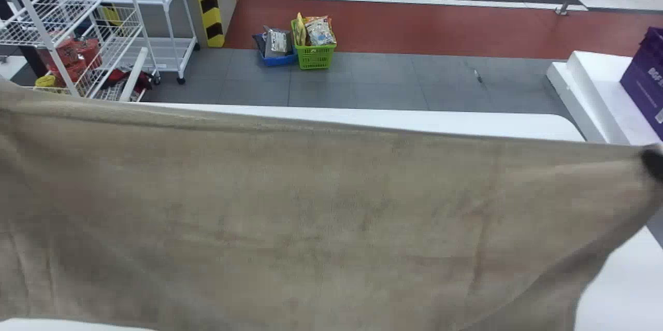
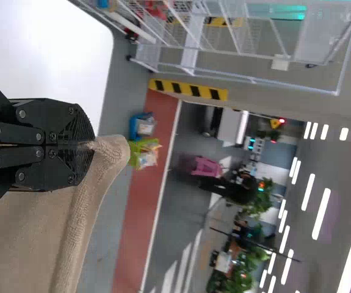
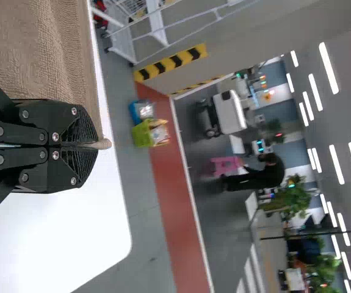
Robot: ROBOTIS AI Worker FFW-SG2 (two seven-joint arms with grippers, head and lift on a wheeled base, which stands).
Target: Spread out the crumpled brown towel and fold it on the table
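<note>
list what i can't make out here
Lower corners of towel: cut off by head view's left and bottom edges.
Middle of the table: hidden behind the towel, head view.
Cloth inside the left gripper: hidden by its fingers, left wrist view.
Cloth inside the right gripper: hidden by its fingers, right wrist view.
Goods in blue basket: too small, head view.

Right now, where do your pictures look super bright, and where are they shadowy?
Head view: the brown cloth towel has soft shadows, with a darker fold at its lower right; left wrist view: long white ceiling lights glare, and the white table looks very bright; right wrist view: ceiling lights glare too.
</note>
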